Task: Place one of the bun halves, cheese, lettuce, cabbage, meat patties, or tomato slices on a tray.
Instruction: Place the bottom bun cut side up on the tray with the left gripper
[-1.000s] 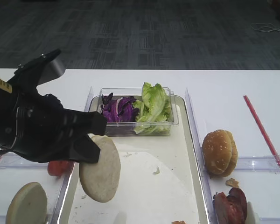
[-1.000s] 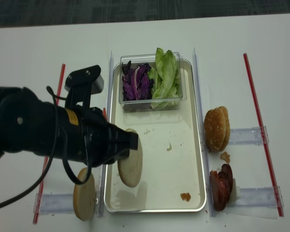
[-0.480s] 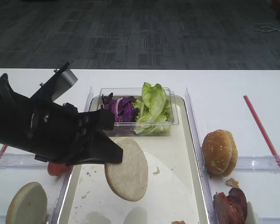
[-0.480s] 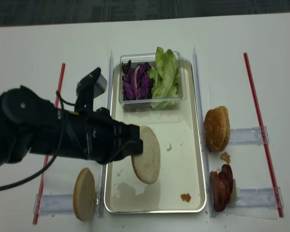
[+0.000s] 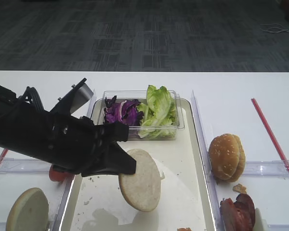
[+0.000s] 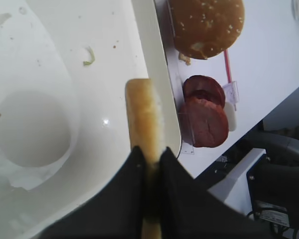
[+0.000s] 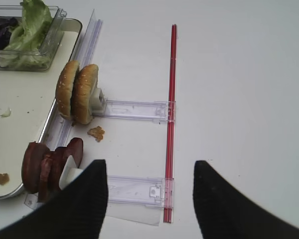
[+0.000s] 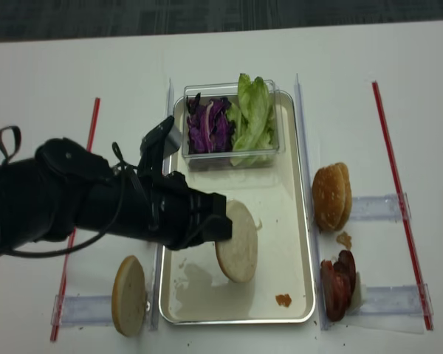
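Bun half (image 5: 141, 180): you have it pinched by its edge in the left gripper (image 6: 150, 158), hanging tilted above the tray (image 5: 192, 144), not resting on it.
Second bun half (image 5: 27, 210): lies on the surface left of the tray.
Right gripper (image 7: 147, 191): your fingers stand spread over the surface, holding nothing.
Lettuce (image 5: 157, 110): sits beside the cabbage (image 5: 121, 111) in the clear box.

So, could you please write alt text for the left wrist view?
The left gripper holds a pale bun half by its edge above the off-white tray. Beside the tray's rim lie dark meat patties and a sesame bun top.
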